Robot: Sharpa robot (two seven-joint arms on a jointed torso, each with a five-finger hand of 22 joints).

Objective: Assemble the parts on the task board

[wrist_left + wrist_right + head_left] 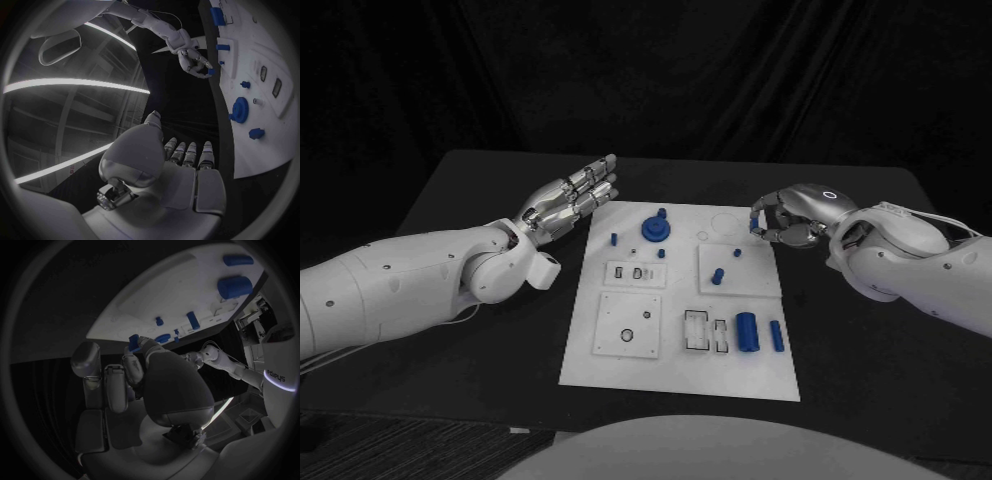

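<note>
The white task board [678, 365] lies in the middle of the table. On it are a round blue gear-like part [655, 230], a short blue peg [717, 275], and near the front a thick blue cylinder [747, 332] beside a slimmer one [776, 336]. My right hand [790, 220] hovers at the board's far right edge with its fingers curled in. It pinches a small blue part [133, 342] at its fingertips. My left hand [574, 200] is held flat with fingers stretched out, just off the board's far left corner, holding nothing.
Rectangular recesses [629, 325] and slots [698, 330] sit in the board's near half. Smaller blue pieces [610, 238] lie near the gear. Black table [473, 330] surrounds the board on all sides.
</note>
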